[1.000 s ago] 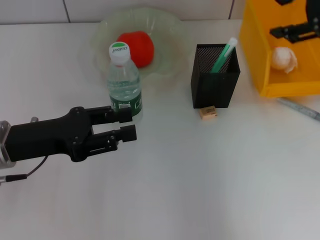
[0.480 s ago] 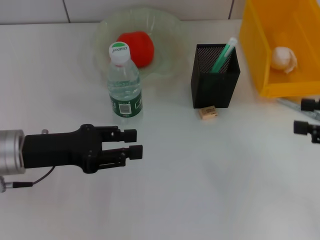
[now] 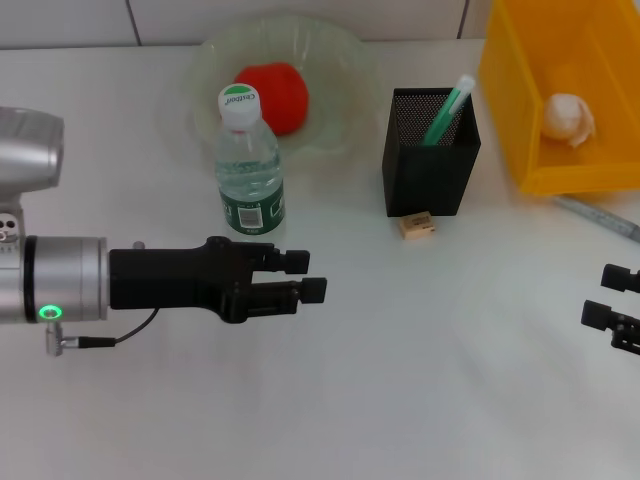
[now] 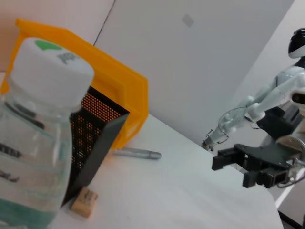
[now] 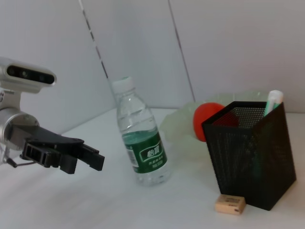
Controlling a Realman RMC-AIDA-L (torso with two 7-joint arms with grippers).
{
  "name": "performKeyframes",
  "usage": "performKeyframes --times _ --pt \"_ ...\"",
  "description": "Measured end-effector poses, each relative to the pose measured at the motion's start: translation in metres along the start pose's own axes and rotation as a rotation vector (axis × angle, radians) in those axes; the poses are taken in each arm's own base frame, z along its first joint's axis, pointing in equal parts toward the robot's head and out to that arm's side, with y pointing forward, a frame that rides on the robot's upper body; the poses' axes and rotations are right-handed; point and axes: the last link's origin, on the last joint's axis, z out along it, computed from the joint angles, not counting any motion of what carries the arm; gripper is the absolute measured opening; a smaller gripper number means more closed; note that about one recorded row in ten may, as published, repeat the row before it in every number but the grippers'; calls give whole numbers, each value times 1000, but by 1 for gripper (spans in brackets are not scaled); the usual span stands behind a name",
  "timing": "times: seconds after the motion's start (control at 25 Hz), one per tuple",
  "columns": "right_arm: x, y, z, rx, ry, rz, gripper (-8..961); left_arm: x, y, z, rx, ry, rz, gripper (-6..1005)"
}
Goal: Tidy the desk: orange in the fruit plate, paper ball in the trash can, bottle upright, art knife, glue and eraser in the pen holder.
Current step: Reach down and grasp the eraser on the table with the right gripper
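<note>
The left gripper [image 3: 305, 276] had drawn clear of the bottle [image 3: 247, 165] over the last second, sliding forward and toward the middle of the worktop [image 3: 420, 370]. Its fingers were spread apart and held nothing. The bottle stood upright on its own, just in front of the fruit plate [image 3: 340, 60], so that step looked done. The right gripper [image 3: 615, 297], which a second before had been over the trash can [image 3: 520, 90], had come down low at the right edge, near the front, with its fingers also parted and empty.

The orange [image 3: 274, 94] sat in the fruit plate and the paper ball [image 3: 567, 118] lay in the trash can. The eraser [image 3: 416, 224] rested on the worktop, touching or just in front of the pen holder [image 3: 429, 165], which held a green and white stick. A grey pen-like tool [image 3: 600, 218], likely the art knife, lay just in front of the trash can. Judging by this, the eraser and the knife remained to be put away.

The head view showed the whole layout from above. The left wrist view alone showed the tool [image 4: 136, 153] full length beside the bin. The right wrist view showed the eraser [image 5: 230, 204] side on, against the holder's base, and the bottle's [image 5: 142, 143] green label.
</note>
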Motion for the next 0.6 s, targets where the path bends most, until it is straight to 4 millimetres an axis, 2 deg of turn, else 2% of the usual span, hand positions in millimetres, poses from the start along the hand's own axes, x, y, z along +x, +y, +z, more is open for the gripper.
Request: performKeyframes --times 0.12,0.2,0.28,0.4,0.44,0.48,0.52,0.6 --pt "11 -1 -3 32 -40 30 626 5 -4 10 14 2 0 536" --pt "12 -1 -4 38 -46 33 626 5 -4 10 14 2 0 536" --pt "14 -1 -5 48 -48 37 627 12 -12 29 38 -31 3 536" --pt "17 -3 -6 68 -43 44 627 12 -12 29 38 -31 3 537" --pt "18 -3 -6 73 -41 47 628 15 -16 39 52 -74 24 537" --pt "19 -4 -6 76 -40 49 628 15 -16 39 52 -74 24 537" --pt "20 -4 -5 78 -40 53 628 22 -22 62 76 -155 71 537" --pt "20 -4 -5 84 -38 56 628 25 -24 68 84 -171 87 537"
